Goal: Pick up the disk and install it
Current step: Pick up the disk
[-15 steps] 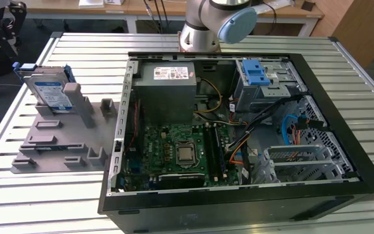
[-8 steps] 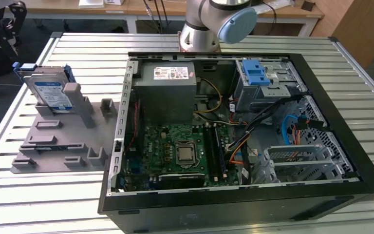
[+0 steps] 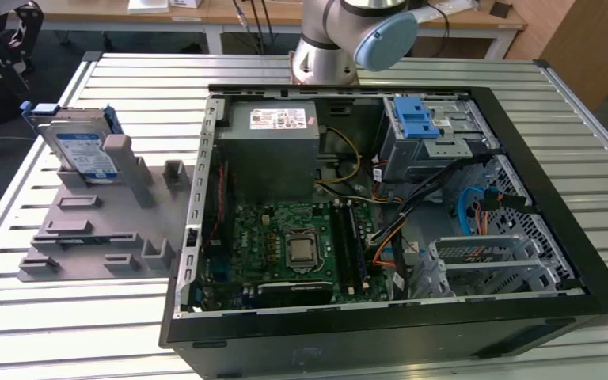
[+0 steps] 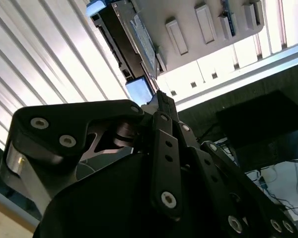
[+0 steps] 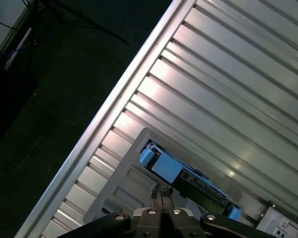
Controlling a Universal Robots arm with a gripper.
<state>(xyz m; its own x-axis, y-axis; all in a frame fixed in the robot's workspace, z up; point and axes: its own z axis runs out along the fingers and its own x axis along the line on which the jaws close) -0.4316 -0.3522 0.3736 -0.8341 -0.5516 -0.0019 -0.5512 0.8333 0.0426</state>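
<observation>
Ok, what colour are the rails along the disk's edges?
Blue, on the disk; the exterior view shows the rails best.

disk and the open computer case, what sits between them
In the exterior view, the grey holder with its upright posts lies between the disk and the case.

The arm [image 3: 323, 47] is silver-grey with a pale blue joint cap [image 3: 385, 39]; its black claw [image 4: 161, 98] carries silver screws [image 4: 168, 199].
</observation>
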